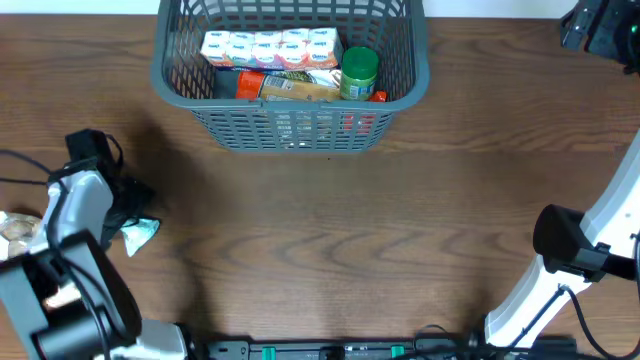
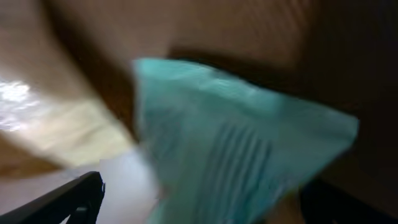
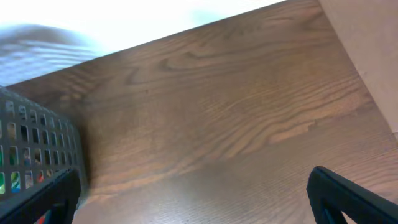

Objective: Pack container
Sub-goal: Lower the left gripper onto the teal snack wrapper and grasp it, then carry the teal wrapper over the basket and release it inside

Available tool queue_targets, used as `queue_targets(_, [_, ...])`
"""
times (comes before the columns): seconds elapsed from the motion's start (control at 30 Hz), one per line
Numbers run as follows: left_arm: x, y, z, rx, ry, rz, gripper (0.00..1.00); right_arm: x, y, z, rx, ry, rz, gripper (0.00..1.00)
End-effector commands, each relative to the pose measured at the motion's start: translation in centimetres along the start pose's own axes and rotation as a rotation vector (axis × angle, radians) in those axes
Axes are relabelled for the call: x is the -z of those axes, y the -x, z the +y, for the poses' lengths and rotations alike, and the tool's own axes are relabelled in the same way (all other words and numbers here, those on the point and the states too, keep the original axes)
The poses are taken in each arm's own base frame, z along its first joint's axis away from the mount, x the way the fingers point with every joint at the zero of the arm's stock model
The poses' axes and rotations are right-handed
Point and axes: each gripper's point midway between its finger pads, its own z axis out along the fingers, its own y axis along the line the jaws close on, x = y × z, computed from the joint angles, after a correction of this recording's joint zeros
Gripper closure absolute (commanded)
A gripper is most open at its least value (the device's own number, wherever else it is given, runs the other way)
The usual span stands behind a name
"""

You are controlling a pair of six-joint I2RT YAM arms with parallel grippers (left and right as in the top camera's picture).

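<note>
The container (image 1: 290,128) sits at 12 o'clock on the table (image 1: 330,230), already holding a row of little white cartons (image 1: 268,47), a flat orange-and-tan packet (image 1: 290,86) and a green-lidded jar (image 1: 359,72). It looks like stiff, light plastic, heavier now it's loaded, and probably best grabbed by the thick rolled rim rather than the lattice walls. Over at 9 o'clock the left gripper (image 2: 202,186) has its fingers spread on either side of a teal packet (image 1: 140,235). The wrist view is too blurry to tell if they touch it. That packet looks soft and crinkly. The right gripper (image 3: 194,177) is spread wide over bare table at 2 o'clock. The wood-grain top looks smooth, with a pale wall behind.
</note>
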Motion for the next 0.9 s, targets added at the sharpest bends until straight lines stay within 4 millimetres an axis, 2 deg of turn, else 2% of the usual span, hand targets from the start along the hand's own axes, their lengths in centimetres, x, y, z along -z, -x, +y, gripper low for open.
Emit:
queue_targets(0.0, [-2.1, -1.1, -0.3, -0.078, 0.002, 0.064, 0.01, -0.5, -0.2, -0.2, 0.009, -0.002, 0.014, 0.01])
queue_targets(0.17, [-3.3, -1.4, -0.4, -0.094, 0.013, 0.087, 0.01, -0.5, -0.1, -0.2, 0.008, -0.002, 0.014, 0.01])
queue_targets(0.2, [-3.3, -1.5, -0.4, -0.094, 0.013, 0.088, 0.04, -0.5, -0.1, -0.2, 0.008, -0.002, 0.014, 0.01])
queue_targets(0.23, [-3.3, -1.5, -0.4, -0.094, 0.013, 0.087, 0.14, -0.5, -0.1, -0.2, 0.009, -0.002, 0.014, 0.01])
queue_targets(0.3, [-3.3, -1.7, -0.6, -0.094, 0.002, 0.099, 0.41, -0.5, -0.1, -0.2, 0.009, -0.002, 0.014, 0.01])
queue_targets(0.33, [-3.3, -1.9, -0.8, -0.093, -0.012, 0.110, 0.49, -0.5, -0.1, -0.2, 0.008, -0.002, 0.014, 0.01])
queue_targets(0.43, [-3.0, -2.5, -1.9, -0.088, -0.080, 0.143, 0.51, -0.5, -0.1, -0.2, 0.008, -0.002, 0.014, 0.01])
queue_targets(0.57, [-1.6, -2.9, -3.4, -0.083, -0.175, 0.177, 0.64, -0.5, -0.1, -0.2, 0.008, -0.002, 0.014, 0.01])
queue_targets(0.7, [2.3, -1.6, -5.2, -0.087, -0.291, 0.163, 0.71, -0.5, -0.1, -0.2, 0.008, -0.002, 0.014, 0.01])
queue_targets(0.73, [4.0, -0.9, -6.0, -0.113, -0.342, 0.145, 0.85, -0.5, -0.1, -0.2, 0.009, -0.002, 0.014, 0.01])
queue_targets(0.77, [5.6, -0.2, -6.5, -0.132, -0.382, 0.124, 0.93, -0.5, -0.1, -0.2, 0.009, -0.002, 0.014, 0.01])
queue_targets(0.87, [11.7, 2.4, -7.6, -0.165, -0.468, 0.031, 0.94, -0.5, -0.2, -0.2, 0.009, -0.001, 0.014, 0.01])
